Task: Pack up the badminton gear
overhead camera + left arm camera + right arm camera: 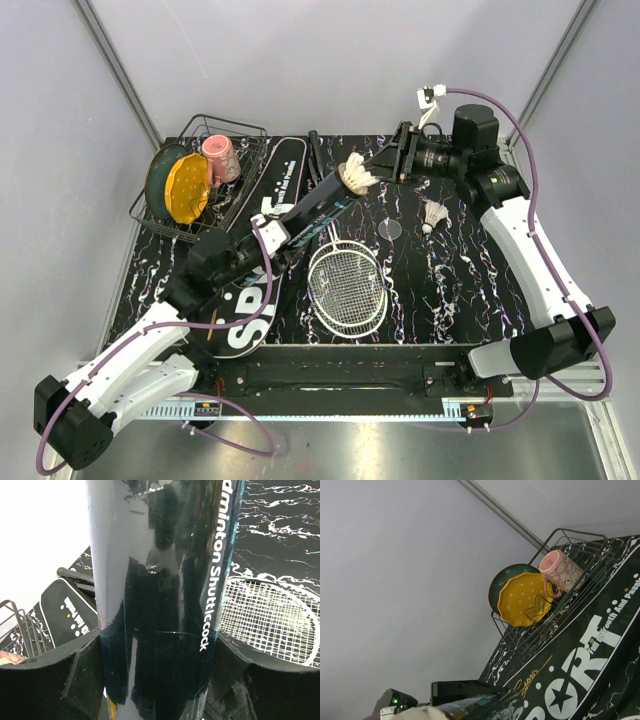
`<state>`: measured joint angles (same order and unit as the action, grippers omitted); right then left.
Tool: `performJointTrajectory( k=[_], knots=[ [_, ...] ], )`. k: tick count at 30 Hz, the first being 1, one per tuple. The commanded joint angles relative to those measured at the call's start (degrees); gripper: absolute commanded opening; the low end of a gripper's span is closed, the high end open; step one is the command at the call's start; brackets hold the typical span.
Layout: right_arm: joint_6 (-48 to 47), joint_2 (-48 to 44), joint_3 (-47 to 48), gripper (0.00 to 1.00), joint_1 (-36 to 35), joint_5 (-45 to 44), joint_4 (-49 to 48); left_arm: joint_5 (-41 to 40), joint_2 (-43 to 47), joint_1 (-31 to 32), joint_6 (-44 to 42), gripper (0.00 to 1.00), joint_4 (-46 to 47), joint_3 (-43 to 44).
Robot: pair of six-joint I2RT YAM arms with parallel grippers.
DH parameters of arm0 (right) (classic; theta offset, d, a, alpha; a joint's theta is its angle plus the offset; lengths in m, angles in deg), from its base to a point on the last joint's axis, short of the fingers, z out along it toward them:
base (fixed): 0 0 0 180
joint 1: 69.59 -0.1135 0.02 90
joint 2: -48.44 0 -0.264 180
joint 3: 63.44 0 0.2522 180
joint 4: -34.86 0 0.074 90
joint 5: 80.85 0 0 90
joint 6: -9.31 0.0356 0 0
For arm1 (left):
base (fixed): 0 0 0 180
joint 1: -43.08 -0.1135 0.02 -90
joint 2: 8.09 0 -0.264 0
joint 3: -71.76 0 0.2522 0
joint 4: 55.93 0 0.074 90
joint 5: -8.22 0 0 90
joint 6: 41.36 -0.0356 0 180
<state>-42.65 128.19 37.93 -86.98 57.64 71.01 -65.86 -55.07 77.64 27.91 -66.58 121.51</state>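
The long black tube (310,205) is tilted up off the table, and my left gripper (270,228) is shut on its lower part; in the left wrist view it (160,580) fills the space between the pads (55,675). A white shuttlecock (356,176) sits in the tube's upper mouth. My right gripper (385,160) has its tips right at the feathers; how its jaws stand does not show. A second shuttlecock (433,214) lies on the table to the right. The racket (347,280) lies beside the black bag (245,320) lettered "SPORT".
At the back left a wire basket (235,128) holds a yellow plate (187,188), a green plate (160,170) and a pink cup (220,158). A small clear disc (391,229) lies between the racket and the loose shuttlecock. Grey walls close in the table.
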Motion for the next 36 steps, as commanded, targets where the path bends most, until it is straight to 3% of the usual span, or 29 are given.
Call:
performJointTrajectory(
  k=[1, 17, 24, 31, 36],
  knots=[
    [-9.20, 1.81, 6.68, 0.55, -4.31, -1.81, 9.93, 1.92, 0.93, 0.24, -0.27, 0.00, 7.17, 3.04],
    [-17.39, 10.69, 11.35, 0.73, -11.70, -6.48, 19.44, 3.41, 0.84, 0.15, -0.80, 0.00, 6.91, 2.95],
    [-23.09, 16.41, 18.29, 0.78, -12.32, -4.01, 27.61, 7.37, 2.60, 0.76, -6.69, 0.00, 4.00, 2.24],
    [-18.73, 7.90, 17.78, 0.82, -11.01, -12.52, 24.82, 3.77, 0.49, 1.29, 0.16, 0.00, -1.26, 8.74],
    [-11.60, -4.49, 7.60, 0.85, -0.93, -12.28, 13.83, 0.79, 0.58, 1.29, -2.20, 0.00, 0.66, 5.86]
  ],
)
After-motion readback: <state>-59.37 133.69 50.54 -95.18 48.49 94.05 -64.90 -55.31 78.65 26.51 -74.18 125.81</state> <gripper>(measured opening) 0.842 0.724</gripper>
